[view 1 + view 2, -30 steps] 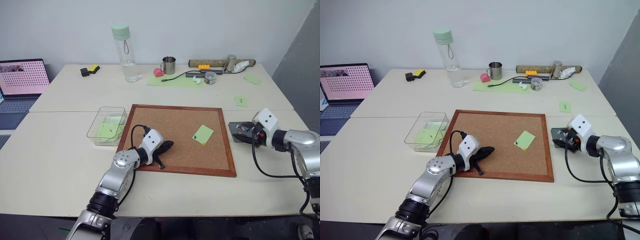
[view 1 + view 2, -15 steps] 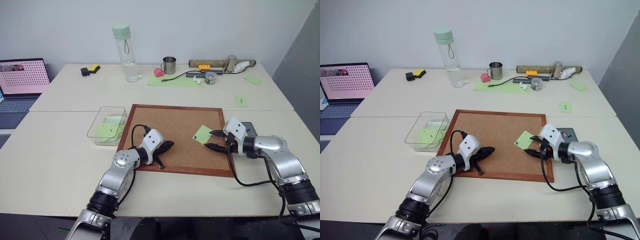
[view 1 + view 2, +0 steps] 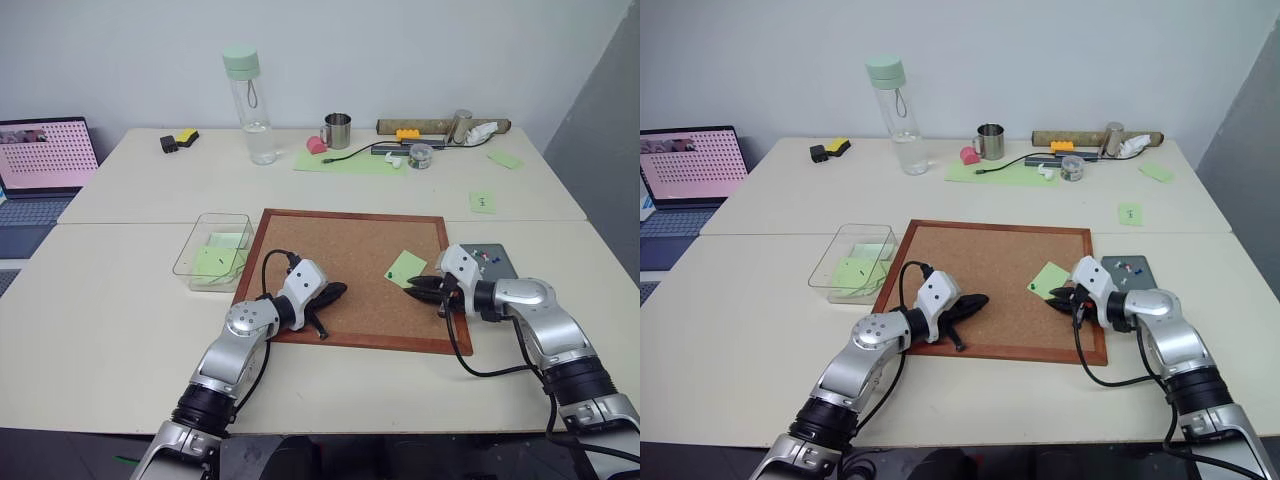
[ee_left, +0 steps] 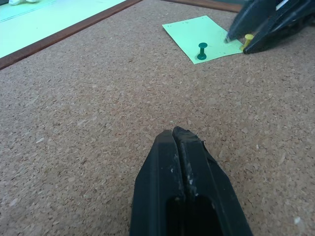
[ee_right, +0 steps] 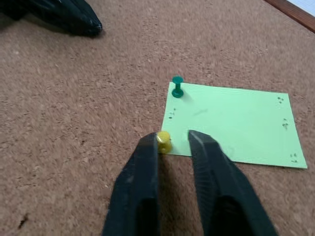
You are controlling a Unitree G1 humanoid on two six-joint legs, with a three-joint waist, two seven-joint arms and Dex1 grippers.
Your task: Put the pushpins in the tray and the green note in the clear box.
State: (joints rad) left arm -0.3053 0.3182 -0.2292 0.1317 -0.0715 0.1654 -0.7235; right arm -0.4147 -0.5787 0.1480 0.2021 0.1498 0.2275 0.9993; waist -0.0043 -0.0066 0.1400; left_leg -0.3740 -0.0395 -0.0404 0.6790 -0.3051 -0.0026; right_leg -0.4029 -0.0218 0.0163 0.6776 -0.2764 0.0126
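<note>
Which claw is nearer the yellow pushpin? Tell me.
Right. The right claw has the yellow pushpin between its fingers at the green note; the left claw rests across the corkboard.

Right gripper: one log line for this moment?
right gripper: fingers around yellow pushpin | green note: pinned on corkboard | left gripper: shut

Counter: pale, two tops joined edge to edge.
Cork board: brown, red-brown wooden frame, lying flat near the middle.
Laptop: open at the far left edge, screen pink with rows of dots.
Bottle: tall, clear, pale green cap, upright at the back.
Metal mug: right of the bottle, a pink object just beside it.
Long green sheet: in front of the mug, a black cable across it.
Small green slip: alone, right of the board.
</note>
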